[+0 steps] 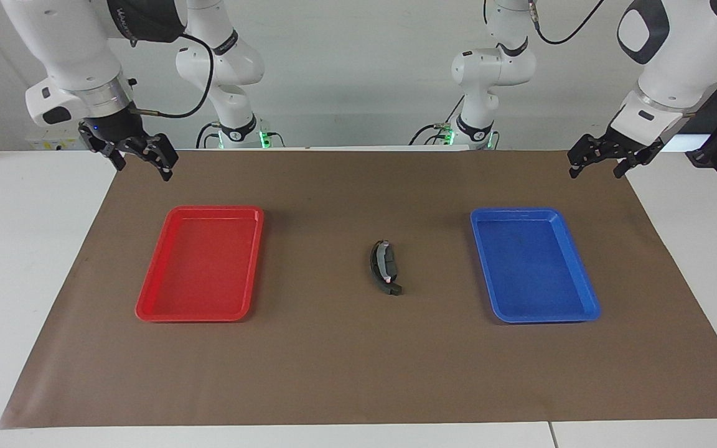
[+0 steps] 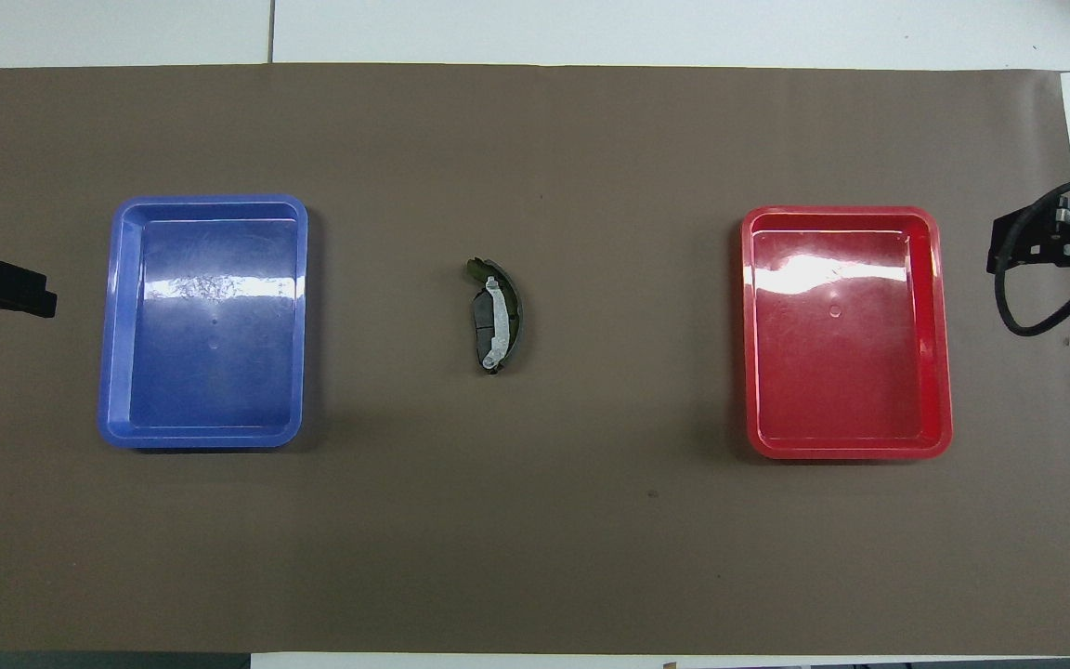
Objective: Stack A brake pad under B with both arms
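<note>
The small dark grey brake pad (image 1: 389,266) (image 2: 478,327) and the longer black crescent brake shoe B (image 1: 374,264) (image 2: 514,316) lie together in the middle of the brown mat. The shoe, with its silver strip, overlaps the pad's edge. My right gripper (image 1: 142,163) (image 2: 1009,247) is open and empty, raised over the mat's edge at the right arm's end, beside the red tray. My left gripper (image 1: 596,167) (image 2: 26,291) is open and empty, waiting over the mat's edge at the left arm's end.
An empty red tray (image 1: 190,317) (image 2: 846,452) lies toward the right arm's end and an empty blue tray (image 1: 545,318) (image 2: 201,440) toward the left arm's end. Two smaller white arms (image 1: 228,74) (image 1: 483,68) stand at the back.
</note>
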`<control>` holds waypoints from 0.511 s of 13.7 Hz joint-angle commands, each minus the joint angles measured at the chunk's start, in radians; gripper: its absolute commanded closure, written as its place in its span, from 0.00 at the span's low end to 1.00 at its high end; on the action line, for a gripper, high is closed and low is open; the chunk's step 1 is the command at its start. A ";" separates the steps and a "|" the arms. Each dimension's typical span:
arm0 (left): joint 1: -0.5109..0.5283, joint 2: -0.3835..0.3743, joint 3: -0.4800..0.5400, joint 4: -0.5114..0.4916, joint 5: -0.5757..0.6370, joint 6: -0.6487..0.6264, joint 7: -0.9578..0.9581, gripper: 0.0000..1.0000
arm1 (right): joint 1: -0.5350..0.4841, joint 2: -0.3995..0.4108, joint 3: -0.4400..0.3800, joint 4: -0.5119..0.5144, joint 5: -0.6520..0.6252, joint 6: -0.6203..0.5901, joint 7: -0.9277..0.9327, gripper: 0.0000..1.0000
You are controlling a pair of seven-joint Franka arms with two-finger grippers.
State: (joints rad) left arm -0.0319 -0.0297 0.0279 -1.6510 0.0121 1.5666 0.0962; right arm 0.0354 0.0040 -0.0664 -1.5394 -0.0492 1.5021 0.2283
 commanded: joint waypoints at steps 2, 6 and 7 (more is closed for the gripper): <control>0.009 -0.030 -0.003 -0.033 0.000 0.019 0.011 0.00 | -0.046 -0.015 0.019 -0.005 0.043 -0.023 -0.067 0.00; 0.009 -0.029 -0.003 -0.033 0.000 0.019 0.011 0.00 | -0.035 -0.021 0.042 0.004 0.043 -0.052 -0.060 0.00; 0.009 -0.029 -0.003 -0.033 0.000 0.019 0.011 0.00 | -0.035 -0.018 0.048 0.010 0.043 -0.049 -0.052 0.00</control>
State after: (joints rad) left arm -0.0319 -0.0298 0.0279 -1.6510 0.0121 1.5667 0.0962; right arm 0.0095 -0.0068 -0.0375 -1.5389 -0.0196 1.4654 0.1789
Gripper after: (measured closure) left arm 0.000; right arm 0.000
